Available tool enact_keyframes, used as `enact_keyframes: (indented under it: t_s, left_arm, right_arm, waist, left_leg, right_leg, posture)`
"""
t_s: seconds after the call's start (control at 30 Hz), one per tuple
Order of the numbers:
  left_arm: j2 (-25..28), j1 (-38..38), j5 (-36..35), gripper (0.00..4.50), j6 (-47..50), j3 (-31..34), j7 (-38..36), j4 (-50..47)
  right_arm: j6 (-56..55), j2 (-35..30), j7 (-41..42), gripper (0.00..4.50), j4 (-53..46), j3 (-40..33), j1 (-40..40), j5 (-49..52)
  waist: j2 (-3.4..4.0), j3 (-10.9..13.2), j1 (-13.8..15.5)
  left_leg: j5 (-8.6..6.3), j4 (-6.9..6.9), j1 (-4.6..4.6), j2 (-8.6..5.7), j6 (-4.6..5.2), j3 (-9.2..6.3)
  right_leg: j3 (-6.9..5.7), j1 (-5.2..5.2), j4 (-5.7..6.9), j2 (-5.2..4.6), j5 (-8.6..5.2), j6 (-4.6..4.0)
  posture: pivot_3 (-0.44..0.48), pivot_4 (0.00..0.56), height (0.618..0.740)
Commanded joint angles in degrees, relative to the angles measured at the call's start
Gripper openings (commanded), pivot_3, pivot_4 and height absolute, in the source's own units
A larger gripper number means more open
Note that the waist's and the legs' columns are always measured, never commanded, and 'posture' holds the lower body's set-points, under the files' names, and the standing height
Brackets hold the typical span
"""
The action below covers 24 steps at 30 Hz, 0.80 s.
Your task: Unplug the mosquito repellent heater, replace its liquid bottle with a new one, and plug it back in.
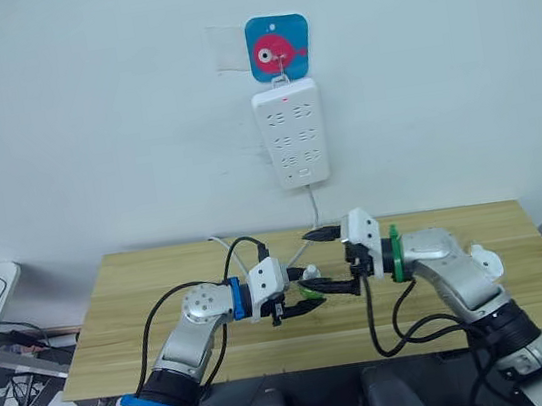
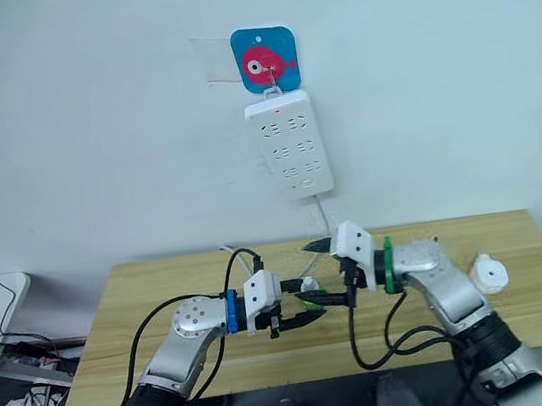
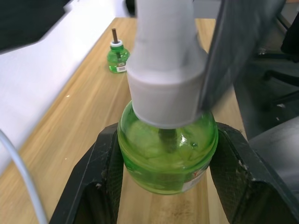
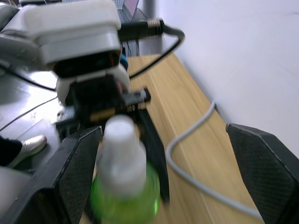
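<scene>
A green liquid bottle with a white cap hangs in the air between the two grippers over the middle of the wooden table [image 1: 142, 292], near its front half. The white cap is still on the bottle, and pale green liquid shows through the clear wall of that bottle, though how full it is cannot be told. The left gripper [image 3: 168, 177] holds the round bottle, one black finger pressed to each side of it. In the left wrist view the white cap stands straight out from the bottle's neck, so bottle and cap share one long axis; in the head views that axis runs roughly upright, with the bottle end below and the cap end above.

The right gripper [image 4: 163, 182] faces the same assembly with its fingers spread wide, one close beside the white cap and the other well clear, gripping nothing.

A second green bottle [image 3: 117, 58] stands upright on the table farther off, its brown wick sticking up, uncapped, with green liquid inside. The white round mosquito repellent heater, unplugged, lies on the table at the right, beside the right arm.

On the wall behind, a white power strip [image 1: 290, 133] hangs from a blue hook plate [image 1: 278, 45], its grey cord [image 4: 196, 140] trailing down across the table.
</scene>
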Motion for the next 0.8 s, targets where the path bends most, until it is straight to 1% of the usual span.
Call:
enact_keyframes:
  t_s: [0.03,0.13,0.27,0.4,0.47,0.57,0.67,0.77,0.8]
  left_arm:
    - [-0.11,-0.27,-0.95,2.22,-1.37,0.76,-0.72,-0.86]
    - [-0.09,-0.3,-0.9,2.22,-1.61,0.99,-0.9,-0.63]
    - [-0.13,-0.43,-0.81,2.22,-1.87,1.01,-1.02,-0.33]
    - [-0.35,-0.76,-0.69,2.22,-1.88,1.0,-0.78,-0.24]
    - [-0.28,-0.75,-0.69,2.22,-1.98,1.09,-0.75,-0.2]
    - [-0.26,-0.64,-0.66,2.22,-1.97,1.09,-0.67,-0.36]
    - [-0.35,-0.47,-0.51,2.22,-2.01,0.94,-0.47,-0.59]
    - [-0.39,-0.56,-0.48,2.22,-1.96,0.9,-0.48,-0.57]
    - [-0.39,-0.6,-0.49,2.22,-1.9,0.92,-0.5,-0.59]
  right_arm:
    - [0.63,-5.0,2.37,4.46,-2.81,-5.81,1.33,3.15]
    - [1.59,-8.36,5.22,4.46,-4.2,-7.21,2.24,5.32]
    - [4.85,-8.86,6.82,4.46,-5.97,-6.74,2.05,8.07]
    - [12.44,-5.54,4.14,4.46,-10.58,-5.97,1.92,13.0]
    - [14.23,-3.68,2.52,4.46,-12.32,-5.22,2.14,13.65]
    - [13.3,-1.75,1.78,4.46,-12.17,-2.9,2.01,11.89]
    - [9.89,0.11,1.46,4.46,-9.05,-0.34,1.19,8.86]
    - [6.73,1.08,1.41,3.91,-6.12,0.86,0.65,6.36]
    - [5.67,1.25,1.48,3.5,-5.29,1.06,0.52,5.63]
  waist:
    - [0.0,0.0,0.01]
    - [0.0,0.0,-0.01]
    - [0.0,0.0,-0.71]
    - [0.0,0.0,-0.73]
    - [0.0,-0.01,-0.69]
    - [-0.01,-0.01,-0.64]
    - [-0.01,-0.02,-0.64]
    - [-0.01,-0.02,-0.66]
    - [-0.01,-0.02,-0.67]
  left_leg:
    - [0.0,0.0,0.01,0.0,0.0,0.0]
    - [0.0,0.0,0.0,0.0,0.0,0.01]
    - [0.0,-0.02,0.03,0.02,0.01,0.0]
    - [0.0,-0.02,0.01,0.06,0.0,-0.02]
    - [0.0,-0.02,0.0,0.08,0.0,-0.03]
    - [0.0,-0.01,0.0,0.05,0.0,-0.04]
    - [0.0,-0.01,0.0,0.03,0.0,-0.03]
    - [0.0,-0.01,0.01,0.02,0.0,-0.03]
    - [0.0,-0.01,0.0,0.02,0.0,-0.03]
  right_leg:
    - [0.0,0.01,-0.01,0.0,0.0,0.0]
    - [-0.01,0.01,-0.01,0.02,0.0,0.0]
    - [-0.03,0.01,0.01,0.1,0.0,0.0]
    - [-0.01,0.0,0.01,0.07,0.0,0.0]
    - [-0.01,0.0,0.01,0.05,0.0,0.0]
    - [-0.02,0.0,0.0,0.03,0.0,0.0]
    - [-0.01,0.01,0.0,0.01,0.0,0.0]
    - [-0.02,0.0,0.01,0.02,0.0,0.0]
    - [-0.02,0.0,0.01,0.02,0.0,0.0]
  posture:
    - [-0.074,0.137,0.74]
    - [-0.076,0.135,0.74]
    - [-0.076,0.131,0.74]
    - [-0.073,0.129,0.74]
    - [-0.064,0.125,0.74]
    - [-0.062,0.125,0.74]
    - [-0.06,0.128,0.74]
    - [-0.055,0.129,0.74]
    - [-0.054,0.13,0.74]
